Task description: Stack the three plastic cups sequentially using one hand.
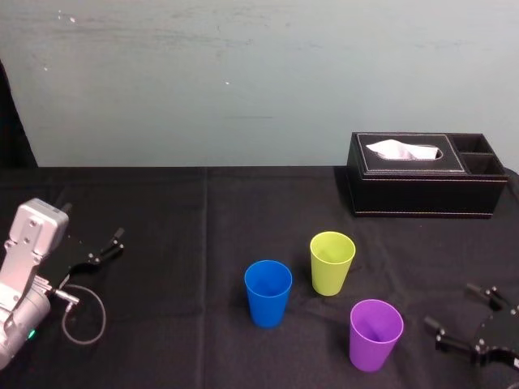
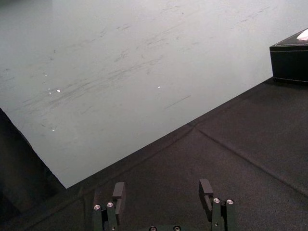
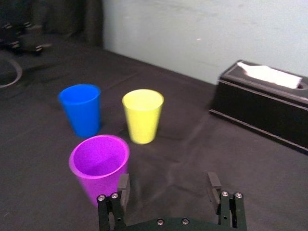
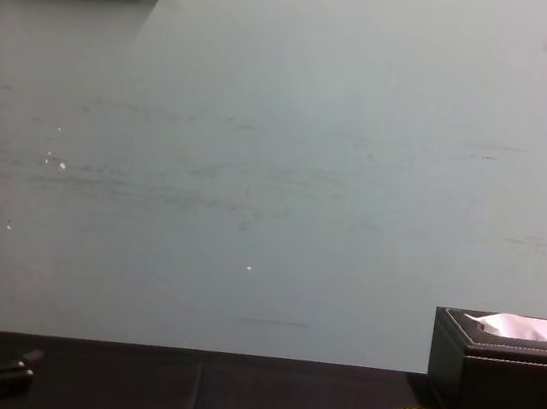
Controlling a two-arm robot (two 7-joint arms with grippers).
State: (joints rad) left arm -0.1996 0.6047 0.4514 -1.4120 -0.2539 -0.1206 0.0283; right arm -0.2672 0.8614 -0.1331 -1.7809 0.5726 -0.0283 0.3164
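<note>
Black cloth [image 1: 162, 243]; right gripper [image 3: 167, 182] near purple cup [image 3: 98, 166], fingers [image 3: 123, 185] spread, empty; left gripper [image 2: 162, 187] likewise spread.

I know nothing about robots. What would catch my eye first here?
Three bright cups stand apart on the black cloth: the blue cup, the yellow-green cup and the purple cup nearest the open right gripper. A black tissue box sits at the back right; the open left gripper is far left.
</note>
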